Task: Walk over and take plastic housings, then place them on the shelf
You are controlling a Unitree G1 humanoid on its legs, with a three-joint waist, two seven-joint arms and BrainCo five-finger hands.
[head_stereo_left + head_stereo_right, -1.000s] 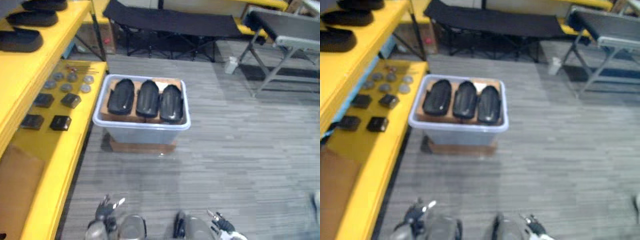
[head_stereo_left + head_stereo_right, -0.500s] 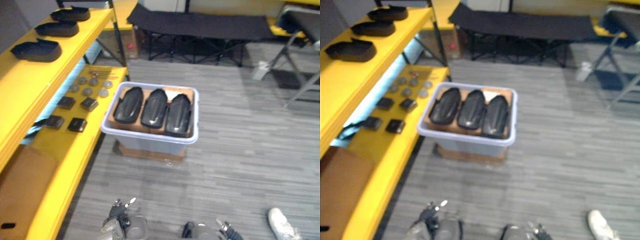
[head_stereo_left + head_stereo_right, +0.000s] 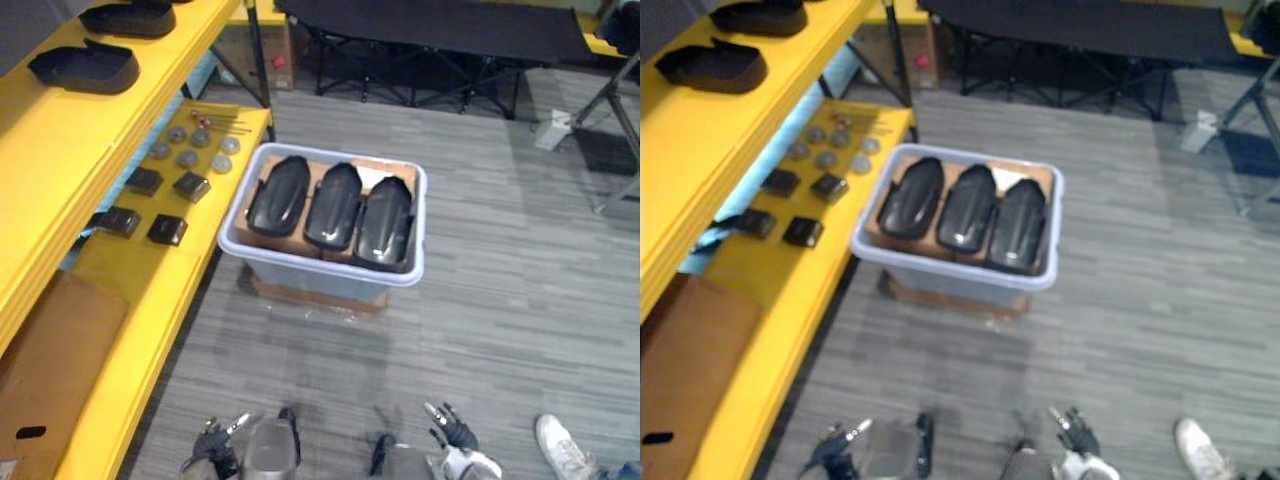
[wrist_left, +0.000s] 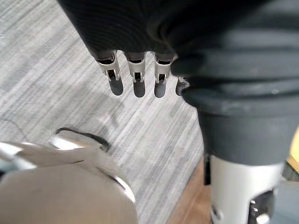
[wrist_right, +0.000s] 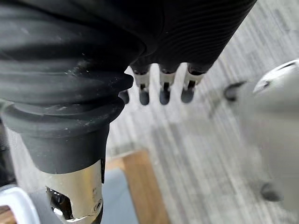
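Three plastic housings [image 3: 332, 205] lie side by side, dark and glossy, on a cardboard layer [image 3: 398, 173] inside the pale blue bin [image 3: 320, 270]. The bin sits on the floor at about 12 o'clock from the robot, well apart from both hands. The left hand [image 3: 218, 436] hangs low at 7 o'clock and the right hand [image 3: 452, 432] at 5 o'clock, each with fingers [image 4: 137, 77] straight, loosely apart and holding nothing. The step in hand looks like the approach: head straight for the bin's near rim and stop square to it, close enough that neither arm must overreach. The yellow shelf [image 3: 60, 140] runs along 9 to 10 o'clock, with shelved housings [image 3: 85, 65] already on its upper level, so the left arm should stay off its edge. A person's white shoe [image 3: 563, 447] at 4 o'clock calls for care when stepping right.
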